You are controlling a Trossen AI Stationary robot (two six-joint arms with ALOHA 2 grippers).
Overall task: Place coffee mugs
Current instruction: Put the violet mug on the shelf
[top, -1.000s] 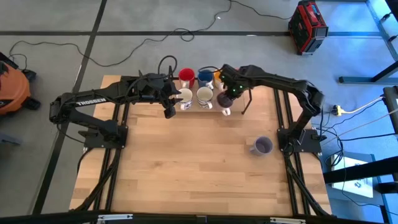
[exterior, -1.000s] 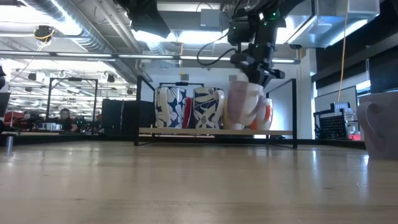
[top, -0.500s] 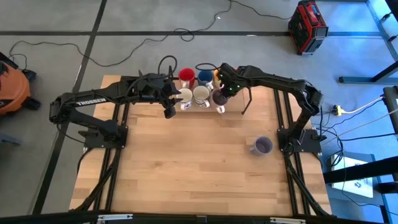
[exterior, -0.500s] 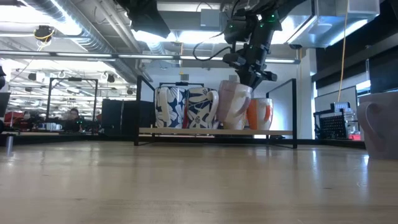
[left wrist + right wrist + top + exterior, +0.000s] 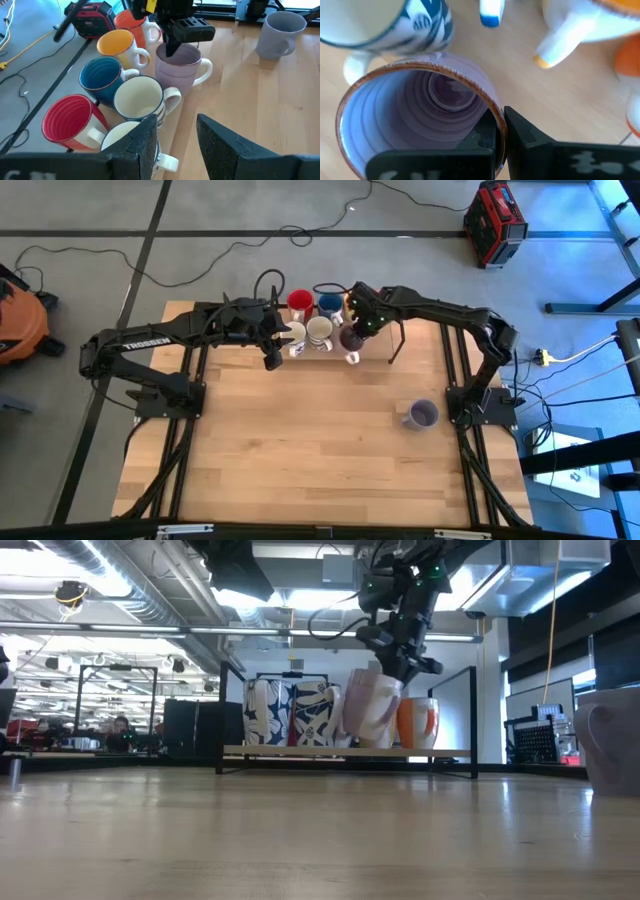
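Reaching in from the left, the left gripper hovers at the near-left corner of the mug cluster, its fingers parted with nothing between them, just over a white mug. Beside it stand the red mug and the blue mug in the far row, with a second white mug patterned in blue in front. Next comes the purple mug, pinched by its rim in the right gripper; it looks tilted away from the white mug, and whether its base touches the table is hard to tell. Behind it sit the yellow-orange mug and orange mug. Well apart, near the right edge, another purple mug stands alone.
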